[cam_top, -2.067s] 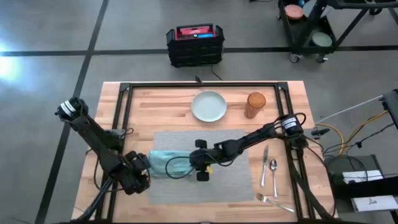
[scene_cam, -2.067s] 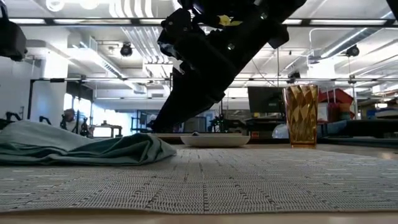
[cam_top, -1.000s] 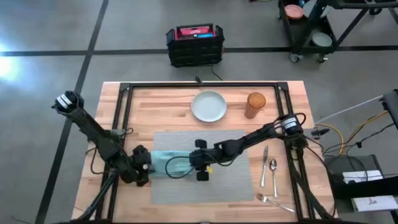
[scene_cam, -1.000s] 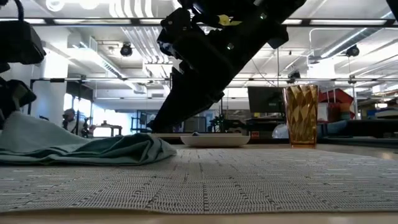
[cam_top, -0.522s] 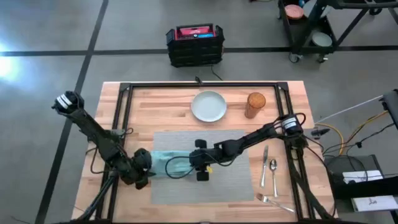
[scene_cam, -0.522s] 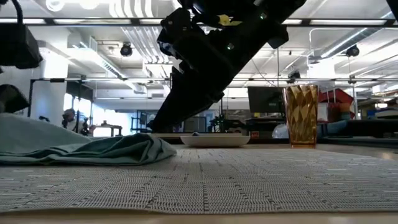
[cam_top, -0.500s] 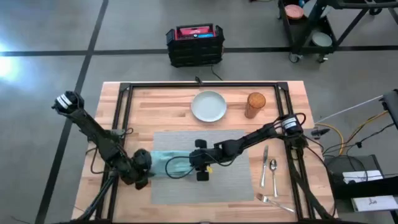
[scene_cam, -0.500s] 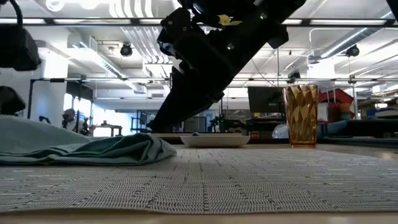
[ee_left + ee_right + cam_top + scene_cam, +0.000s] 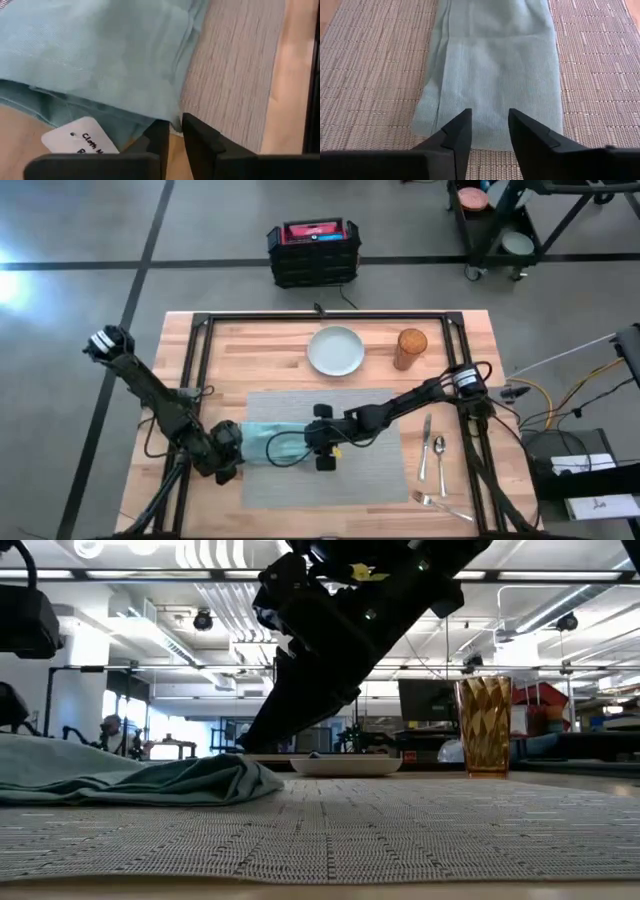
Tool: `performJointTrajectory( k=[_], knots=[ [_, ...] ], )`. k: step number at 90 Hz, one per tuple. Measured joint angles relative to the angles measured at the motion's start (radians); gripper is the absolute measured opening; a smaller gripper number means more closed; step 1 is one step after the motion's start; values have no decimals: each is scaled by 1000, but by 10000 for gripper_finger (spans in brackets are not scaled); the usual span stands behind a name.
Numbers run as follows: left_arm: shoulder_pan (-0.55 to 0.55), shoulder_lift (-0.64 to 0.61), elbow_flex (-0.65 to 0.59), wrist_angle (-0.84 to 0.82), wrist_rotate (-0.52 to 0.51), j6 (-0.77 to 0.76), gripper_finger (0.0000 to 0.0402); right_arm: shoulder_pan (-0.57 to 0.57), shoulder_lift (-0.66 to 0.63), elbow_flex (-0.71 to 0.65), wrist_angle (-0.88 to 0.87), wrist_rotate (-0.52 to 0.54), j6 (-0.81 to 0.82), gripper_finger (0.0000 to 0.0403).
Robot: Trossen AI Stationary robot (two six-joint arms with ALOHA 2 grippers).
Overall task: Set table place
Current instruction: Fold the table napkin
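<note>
Centrally, the place (image 9: 340, 465), a grey woven rectangular mat, lay flat in the lower middle of the high view on the table (image 9: 250, 350), w/ a teal napkin (image 9: 265, 442) bunched over its left edge. Plate (image 9: 336, 351) and amber glass (image 9: 410, 348) sat above it, well apart from it; cutlery (image 9: 432, 455) lay at lower right, beside the mat.

Left gripper (image 9: 171, 131) was at the napkin's left end, fingers nearly together at the cloth's edge; couldn't tell if any cloth was pinched. Only the left wrist view showed a white label (image 9: 80, 138) by the cloth. Right gripper (image 9: 489, 129) hovered over the napkin's other end, fingers apart, holding nothing; both wrist views showed the fold lines. Low view showed the mat's weave (image 9: 400, 840) close up and the napkin's rumpled height.
</note>
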Motion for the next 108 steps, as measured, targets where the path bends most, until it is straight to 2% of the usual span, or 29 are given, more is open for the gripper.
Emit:
performJointTrajectory(
  k=[10,15,20,27,33,40,47,59,69,77,98,108],
  knots=[
    [-7,-11,9,-87,173,-89,19,0,0,0,-17,0,0,104],
    [-18,-17,28,-146,219,-118,14,0,0,0,-22,-1,-6,101],
    [-28,-28,65,-213,223,-122,7,0,-1,3,-40,0,-8,98],
    [-30,-44,134,-286,130,-94,2,0,-1,14,-55,0,-7,95],
    [-29,-57,180,-300,-51,-22,3,0,-1,24,-49,0,-7,91],
    [-27,-60,197,-240,-296,101,4,0,-1,26,2,-1,-3,86],
    [-10,-42,178,-162,-426,216,2,0,13,25,115,0,25,81],
    [36,11,94,-43,-445,268,2,0,91,26,317,1,43,69],
    [53,67,8,92,-442,267,1,-3,162,24,382,2,26,57],
    [54,106,-32,150,-418,239,1,-6,181,24,356,4,26,47],
    [53,169,-83,140,-349,131,1,-8,166,28,208,14,-18,25],
    [52,177,-84,139,-341,107,1,-8,160,28,191,16,-17,24]
  ],
)
